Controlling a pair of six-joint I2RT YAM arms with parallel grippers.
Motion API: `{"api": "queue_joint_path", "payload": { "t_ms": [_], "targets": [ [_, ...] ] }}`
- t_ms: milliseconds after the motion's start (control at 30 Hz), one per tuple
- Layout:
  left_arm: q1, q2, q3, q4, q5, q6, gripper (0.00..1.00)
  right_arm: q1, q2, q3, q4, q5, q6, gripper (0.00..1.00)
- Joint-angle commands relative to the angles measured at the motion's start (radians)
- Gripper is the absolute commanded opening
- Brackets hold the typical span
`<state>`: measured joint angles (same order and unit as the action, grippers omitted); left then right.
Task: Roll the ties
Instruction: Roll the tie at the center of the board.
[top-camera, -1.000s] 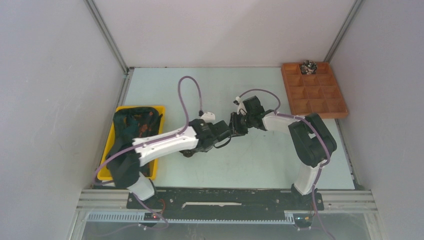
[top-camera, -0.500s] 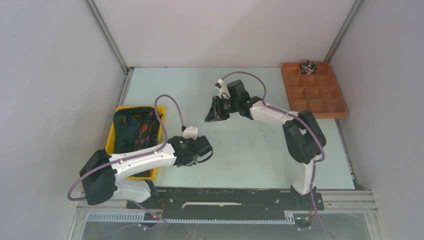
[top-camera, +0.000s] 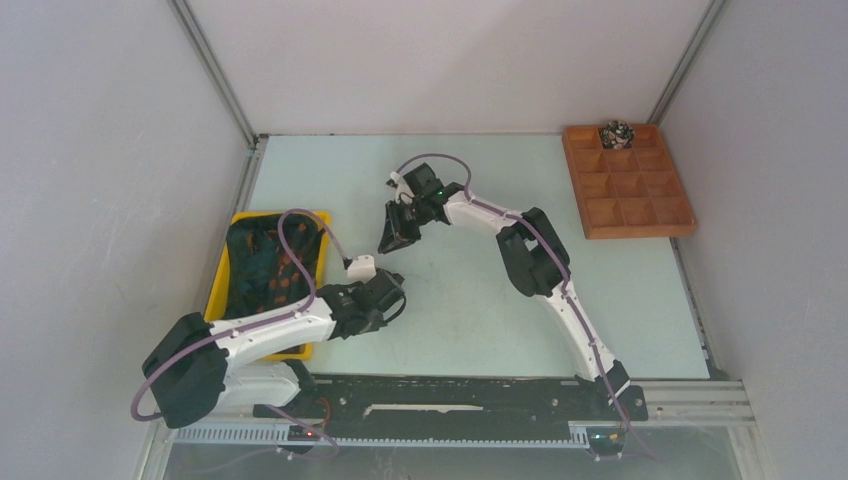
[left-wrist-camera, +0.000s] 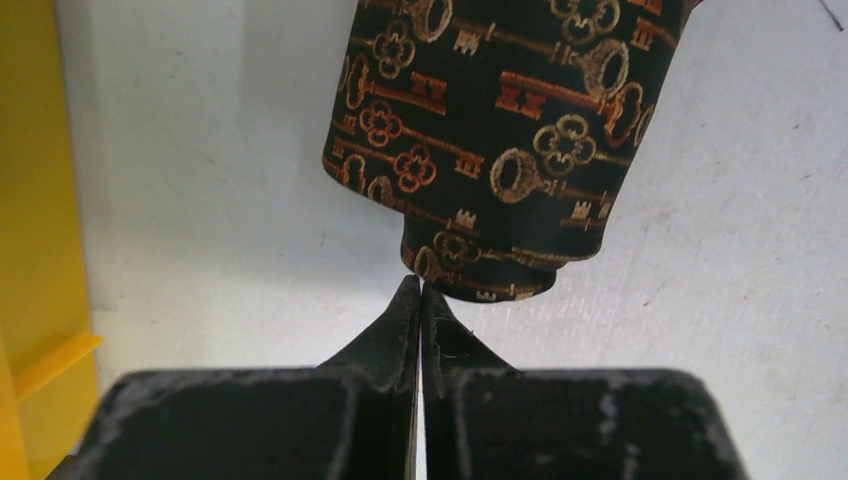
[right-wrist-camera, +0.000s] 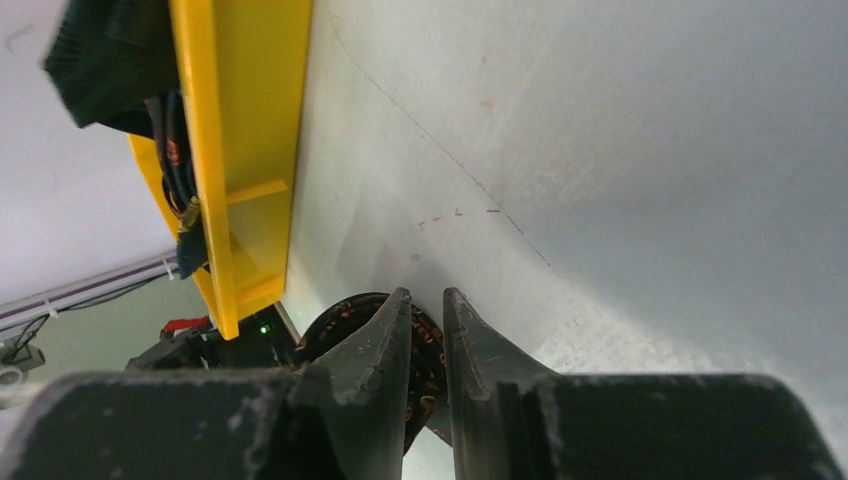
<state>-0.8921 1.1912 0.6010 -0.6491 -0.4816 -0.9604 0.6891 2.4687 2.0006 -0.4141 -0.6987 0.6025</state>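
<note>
A rolled tie (left-wrist-camera: 490, 140), black with orange key motifs, hangs just above the table as a tight coil. My right gripper (top-camera: 392, 236) is slightly open and empty; this coil (right-wrist-camera: 335, 319) shows dark between and behind its fingers (right-wrist-camera: 385, 340). The left gripper (left-wrist-camera: 420, 285) sits just below the coil with its jaws shut on the coil's edge. From above it (top-camera: 393, 298) lies low near the bin. More ties (top-camera: 265, 262) are heaped in the yellow bin (top-camera: 272, 214). One finished coil (top-camera: 617, 133) rests in the wooden tray (top-camera: 640, 232).
The yellow bin (right-wrist-camera: 245, 120) stands at the table's left edge, close to both grippers. The wooden compartment tray sits at the back right. Purple cables (top-camera: 430, 160) loop over both arms. Grey walls enclose the table on three sides.
The left arm has pulled back toward its base and its jaws have shut. The right arm has stretched out and swung left toward the bin, carrying nothing.
</note>
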Motion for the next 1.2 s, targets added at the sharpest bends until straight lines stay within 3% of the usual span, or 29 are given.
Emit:
{"api": "queue_joint_path", "payload": {
  "t_ms": [0,400,800,900,1167],
  "targets": [
    [0.027,0.006,-0.022,0.108,0.003,0.003,0.0,0.031,0.034,0.06,-0.053,-0.059,0.012,0.2],
    [0.086,0.078,-0.018,0.229,-0.042,0.043,0.0,0.049,-0.013,-0.114,0.036,-0.055,0.042,0.17],
    [0.096,0.096,-0.013,0.234,-0.055,0.043,0.0,0.039,-0.042,-0.155,0.041,-0.022,0.064,0.16],
    [0.092,0.046,-0.023,0.19,-0.035,0.037,0.0,0.026,-0.059,-0.163,0.038,0.008,0.058,0.2],
    [0.063,-0.221,-0.05,0.04,0.054,0.086,0.02,-0.048,-0.14,-0.182,0.052,0.059,0.046,0.48]
  ]
}}
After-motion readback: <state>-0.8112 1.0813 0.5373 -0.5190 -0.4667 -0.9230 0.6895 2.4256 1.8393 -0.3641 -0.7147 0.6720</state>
